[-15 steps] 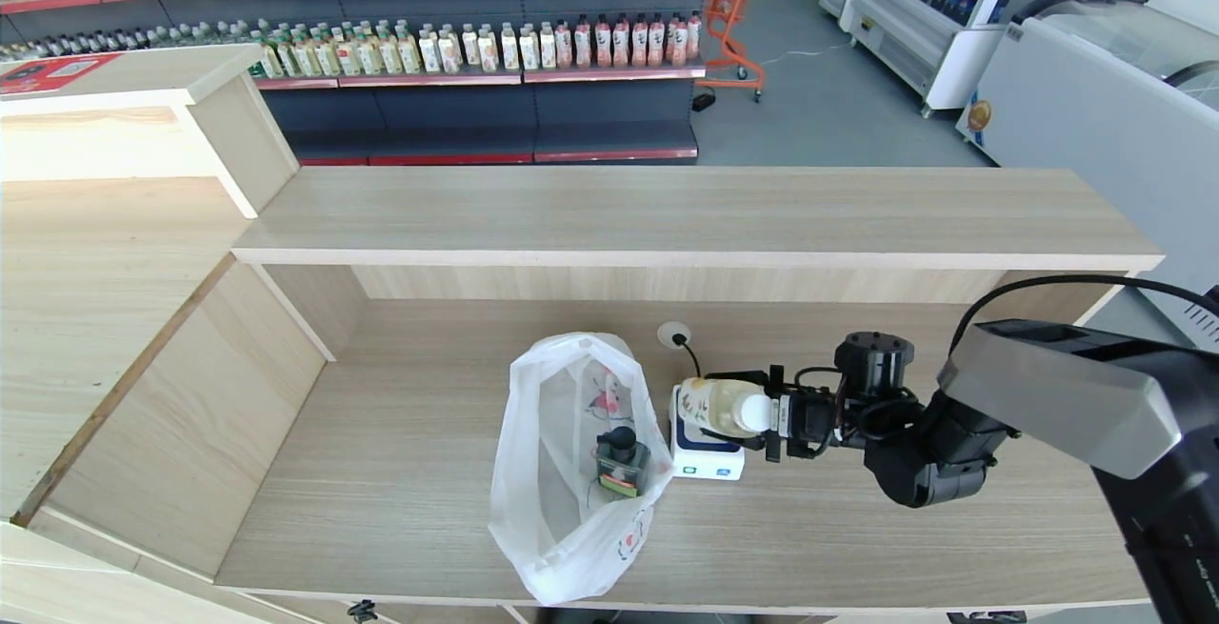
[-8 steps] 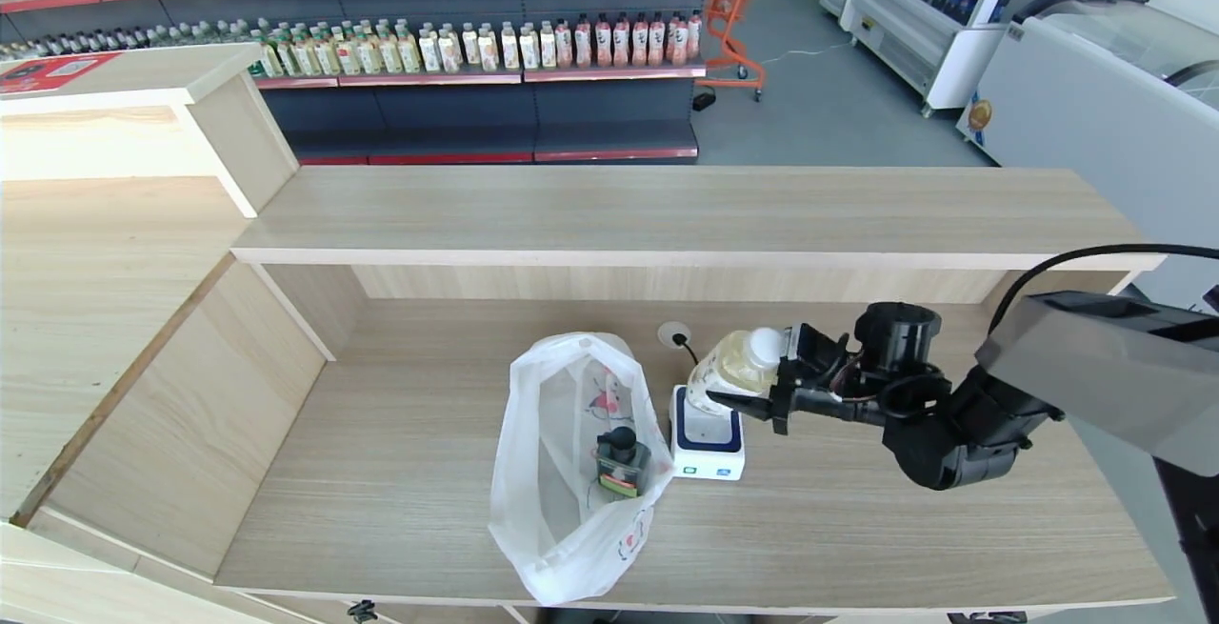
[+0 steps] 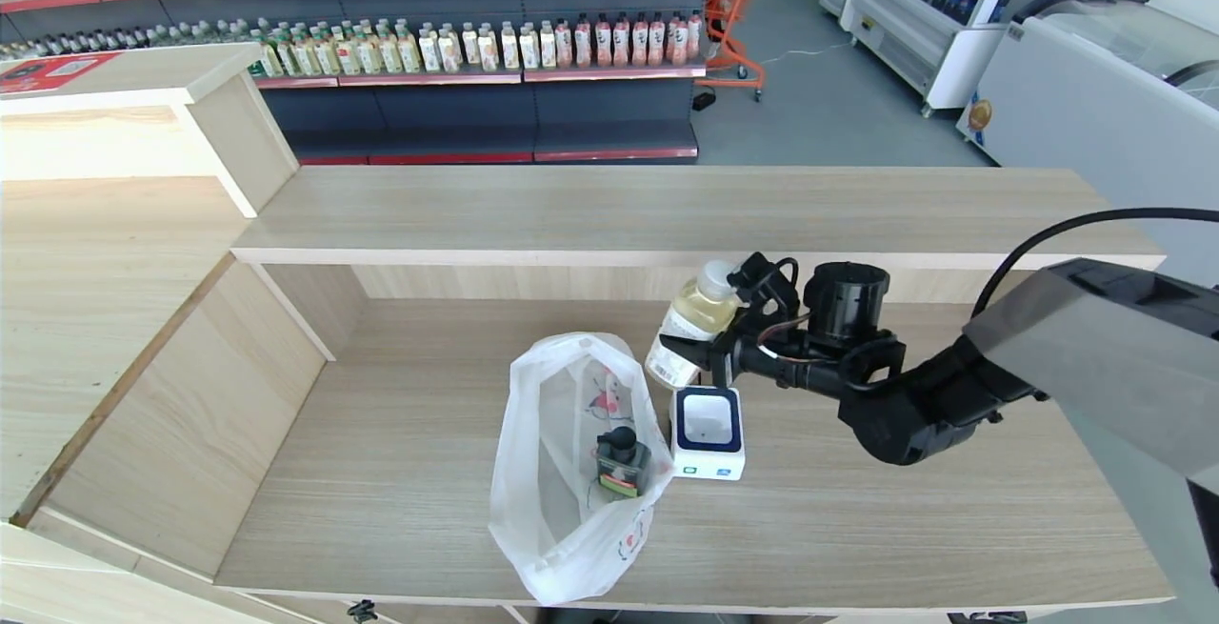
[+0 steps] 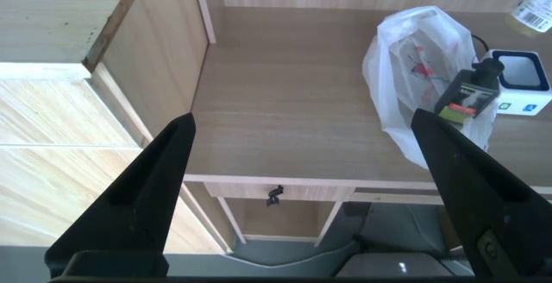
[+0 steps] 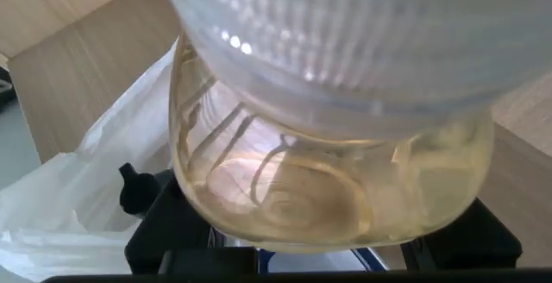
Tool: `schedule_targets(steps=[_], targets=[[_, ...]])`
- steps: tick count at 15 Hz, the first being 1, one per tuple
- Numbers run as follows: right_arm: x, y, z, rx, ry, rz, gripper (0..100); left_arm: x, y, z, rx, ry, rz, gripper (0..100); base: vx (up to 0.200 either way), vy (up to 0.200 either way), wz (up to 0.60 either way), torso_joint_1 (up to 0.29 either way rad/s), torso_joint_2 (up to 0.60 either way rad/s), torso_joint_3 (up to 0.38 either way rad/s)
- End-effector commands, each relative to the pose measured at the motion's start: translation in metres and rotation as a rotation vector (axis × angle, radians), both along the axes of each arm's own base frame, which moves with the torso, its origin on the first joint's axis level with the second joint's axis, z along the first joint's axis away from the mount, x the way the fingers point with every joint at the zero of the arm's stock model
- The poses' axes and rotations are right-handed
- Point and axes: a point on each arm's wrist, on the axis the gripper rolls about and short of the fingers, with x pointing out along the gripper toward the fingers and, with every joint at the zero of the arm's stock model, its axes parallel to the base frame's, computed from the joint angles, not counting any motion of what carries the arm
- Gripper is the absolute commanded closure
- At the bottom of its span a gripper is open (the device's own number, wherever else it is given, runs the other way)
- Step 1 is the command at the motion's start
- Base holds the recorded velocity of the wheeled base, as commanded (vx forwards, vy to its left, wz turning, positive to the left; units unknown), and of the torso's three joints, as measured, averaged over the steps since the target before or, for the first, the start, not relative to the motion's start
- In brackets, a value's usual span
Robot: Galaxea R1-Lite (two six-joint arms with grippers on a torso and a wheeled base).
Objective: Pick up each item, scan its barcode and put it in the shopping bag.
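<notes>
My right gripper (image 3: 719, 333) is shut on a clear bottle of yellowish drink (image 3: 689, 324) with a white cap, held tilted in the air just behind the white barcode scanner (image 3: 707, 419). In the right wrist view the bottle (image 5: 328, 171) is seen cap first. The white plastic shopping bag (image 3: 562, 472) lies open to the left of the scanner, with a dark bottle (image 3: 621, 460) inside it. The left wrist view has the bag (image 4: 423, 84), the dark bottle (image 4: 470, 97) and the scanner (image 4: 519, 76) far off, with my left gripper (image 4: 302, 188) open and high above the counter's near edge.
A raised wooden ledge (image 3: 695, 214) runs behind the lower counter (image 3: 857, 529). A wooden side wall (image 3: 181, 424) closes the counter's left end. A cable runs from the scanner to a round socket (image 3: 673, 332). Shop shelves with drinks stand beyond.
The right gripper has lifted the bottle off the scanner, swung it up and to the left, and turned it from lying sideways to a diagonal tilt. The scanner's top now shows.
</notes>
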Motion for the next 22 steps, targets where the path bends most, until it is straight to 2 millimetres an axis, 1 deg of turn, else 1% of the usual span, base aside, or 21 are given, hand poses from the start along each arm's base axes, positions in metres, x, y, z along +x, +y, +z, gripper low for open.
schedule_targets(steps=[1, 3, 5, 6, 7, 9, 13, 15, 17, 20, 22], targets=[[0.016, 0.033, -0.021, 0.011, -0.002, 0.052, 100, 0.000, 0.000, 0.000, 0.000, 0.001, 0.000, 0, 0.000, 0.000, 0.00, 0.000, 0.00, 0.000], [0.024, 0.050, -0.039, 0.000, 0.037, 0.077, 100, 0.000, 0.000, 0.000, 0.000, 0.001, 0.000, 0, 0.000, 0.000, 0.00, 0.000, 0.00, 0.000], [0.025, 0.066, -0.054, -0.002, 0.085, 0.105, 100, 0.000, 0.000, 0.000, 0.000, 0.001, 0.000, 0, 0.000, 0.000, 0.00, 0.000, 0.00, 0.000], [0.025, 0.077, -0.059, 0.006, 0.091, 0.123, 100, 0.000, 0.000, 0.000, 0.000, 0.001, 0.000, 0, 0.000, 0.000, 0.00, 0.000, 0.00, 0.000], [0.026, 0.081, -0.061, 0.006, 0.092, 0.129, 100, 0.000, 0.000, 0.000, 0.000, 0.001, 0.000, 0, 0.000, 0.000, 0.00, 0.000, 0.00, 0.000], [0.038, 0.095, -0.072, 0.014, 0.073, 0.140, 100, 0.000, 0.000, 0.000, 0.000, 0.001, 0.000, 0, 0.000, 0.000, 0.00, 0.000, 0.00, 0.000], [0.052, 0.094, -0.088, -0.004, 0.100, 0.121, 100, 0.000, 0.000, 0.000, 0.000, 0.001, 0.000, 0, 0.000, 0.000, 0.00, 0.000, 0.00, 0.000], [0.055, 0.096, -0.103, -0.014, 0.111, 0.121, 100, 0.000, 0.000, 0.000, 0.000, 0.001, 0.000, 0, 0.000, 0.000, 0.00, 0.000, 0.00, 0.000], [0.059, 0.098, -0.113, -0.036, 0.080, 0.127, 100, 0.000, 0.000, 0.000, 0.000, 0.001, 0.000, 0, 0.000, 0.000, 0.00, 0.000, 0.00, 0.000], [0.062, 0.099, -0.127, -0.055, 0.070, 0.126, 100, 0.000, 0.000, 0.000, 0.000, 0.001, 0.000, 0, 0.000, 0.000, 0.00, 0.000, 0.00, 0.000], [0.063, 0.099, -0.131, -0.074, 0.045, 0.128, 100, 0.000, 0.000, 0.000, 0.000, 0.001, 0.000, 0, 0.000, 0.000, 0.00, 0.000, 0.00, 0.000]])
